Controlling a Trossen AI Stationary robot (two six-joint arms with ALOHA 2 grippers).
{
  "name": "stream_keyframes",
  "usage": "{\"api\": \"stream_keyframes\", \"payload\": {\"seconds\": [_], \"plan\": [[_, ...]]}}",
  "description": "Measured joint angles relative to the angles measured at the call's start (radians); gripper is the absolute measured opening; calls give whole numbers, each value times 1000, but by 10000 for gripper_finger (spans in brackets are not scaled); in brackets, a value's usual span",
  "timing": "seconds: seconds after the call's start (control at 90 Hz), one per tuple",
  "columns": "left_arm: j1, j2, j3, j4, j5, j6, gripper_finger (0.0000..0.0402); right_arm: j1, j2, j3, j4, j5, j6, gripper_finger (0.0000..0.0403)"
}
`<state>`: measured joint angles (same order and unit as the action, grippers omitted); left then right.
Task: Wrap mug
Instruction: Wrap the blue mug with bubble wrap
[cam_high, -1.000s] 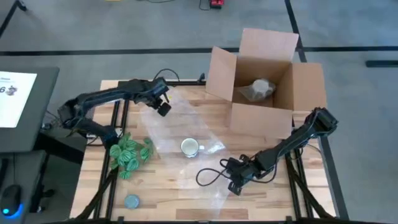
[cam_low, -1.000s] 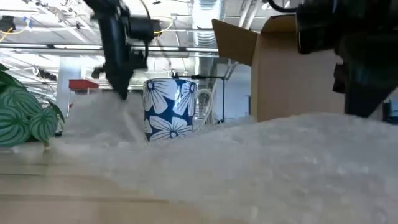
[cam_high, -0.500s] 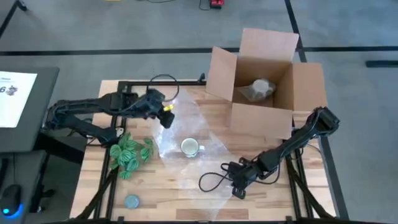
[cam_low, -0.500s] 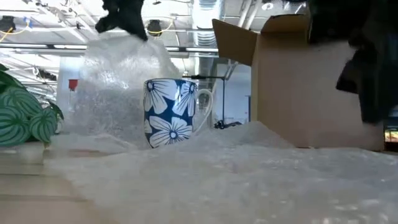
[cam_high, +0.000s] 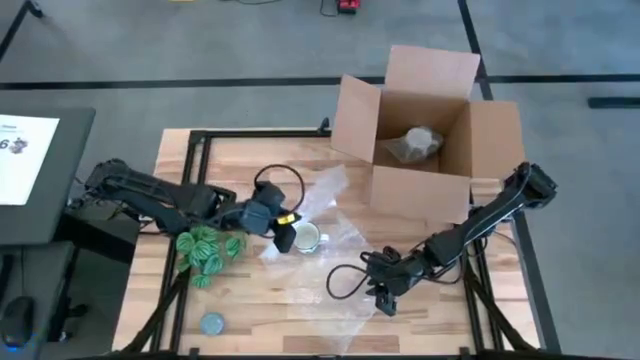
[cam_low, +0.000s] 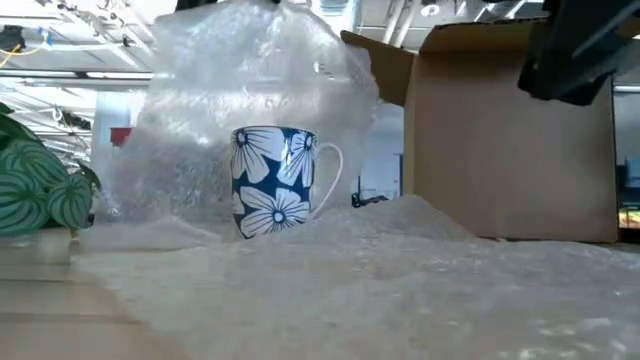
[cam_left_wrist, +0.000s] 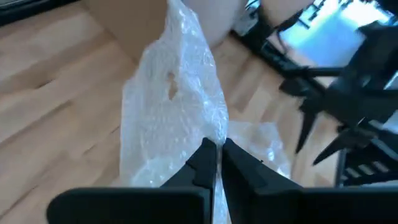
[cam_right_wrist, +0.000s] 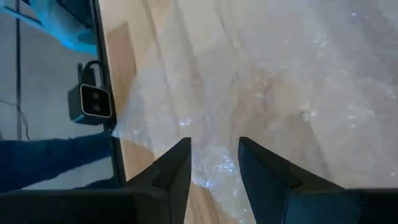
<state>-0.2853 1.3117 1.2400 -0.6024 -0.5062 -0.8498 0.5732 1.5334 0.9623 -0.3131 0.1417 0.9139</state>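
The mug (cam_high: 306, 237), blue with white flowers in the low view (cam_low: 275, 180), stands upright on a clear bubble-wrap sheet (cam_high: 335, 215) at the table's middle. My left gripper (cam_high: 283, 228) is just left of the mug, shut on the wrap. A raised part of the wrap (cam_low: 250, 90) towers behind and over the mug. My right gripper (cam_high: 385, 298) is open near the table's front right, above the wrap's near part (cam_right_wrist: 280, 74), with nothing between its fingers. My left gripper pinches an edge of the bubble wrap (cam_left_wrist: 208, 134) between its two fingers. It comes from the table's left, close beside the mug. That part of the sheet is lifted off the table and bunched, while the rest lies flat under the mug.
An open cardboard box (cam_high: 420, 185) with a wrapped bundle (cam_high: 415, 145) inside stands at the far right. A green leafy plant is at the left, a grey-blue disc (cam_high: 211, 323) at the near left. A black cable loop (cam_high: 345, 280) lies by my right gripper.
My left gripper has carried the wrap's far-left part toward the near edge and the right, up to the mug. That part has been lifted and folded over toward the mug; the rest stayed flat. My right gripper has risen a little.
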Motion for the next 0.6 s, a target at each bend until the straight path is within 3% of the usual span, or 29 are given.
{"api": "stream_keyframes", "payload": {"seconds": [0.2,0.3,0.467,0.6], "plan": [[-3,-12,15,19,-49,-16,0,-7,165,0,123,2,-80,123],[-3,-11,41,2,-51,-12,0,-38,208,-1,208,-53,-118,123],[-3,-12,55,-30,-54,-12,0,-94,150,-1,297,-83,-212,123],[-3,-12,55,-68,-54,-30,0,-156,70,1,269,-46,-242,123]]}}
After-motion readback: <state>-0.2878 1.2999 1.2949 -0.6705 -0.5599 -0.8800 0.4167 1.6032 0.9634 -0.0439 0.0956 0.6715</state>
